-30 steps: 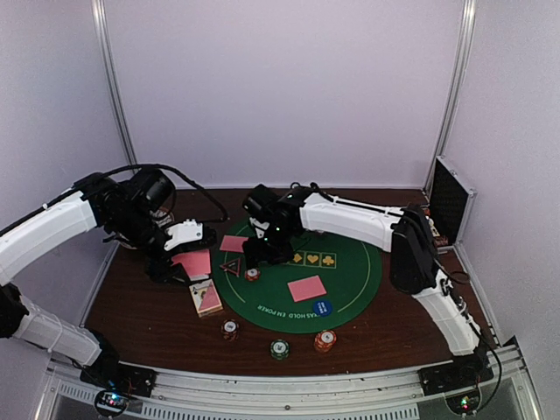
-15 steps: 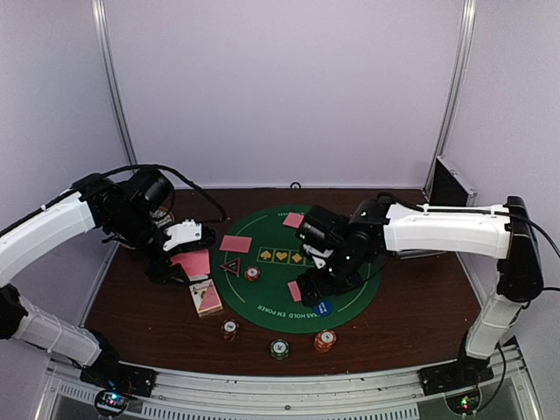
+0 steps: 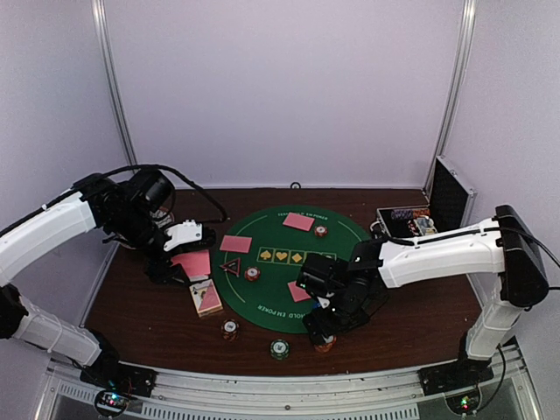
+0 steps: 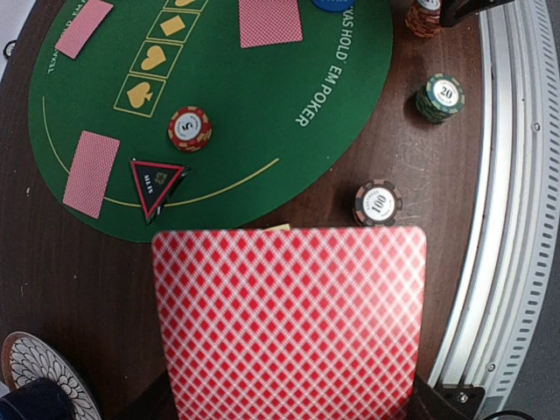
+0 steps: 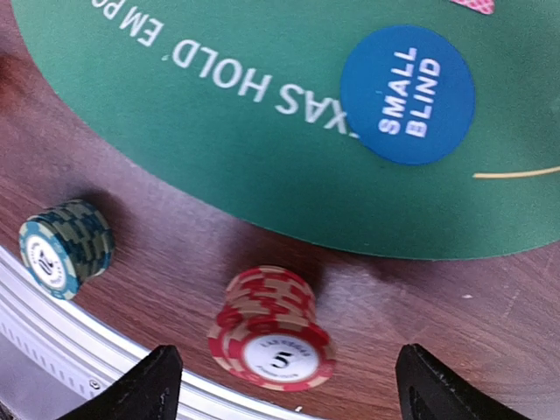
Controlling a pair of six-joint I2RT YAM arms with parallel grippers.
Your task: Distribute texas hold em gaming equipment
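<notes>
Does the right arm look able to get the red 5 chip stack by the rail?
Probably yes: the right tool hangs open over the red chip stack, a finger on either side, nothing between. The green chip stack stands clear of it.

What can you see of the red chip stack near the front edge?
The red chip stack is a pile of red chips with cream edge stripes; the top one's white centre reads 5. It stands, slightly leaning, on the wooden table just off the green mat, between the right gripper's open fingers, which do not touch it.
</notes>
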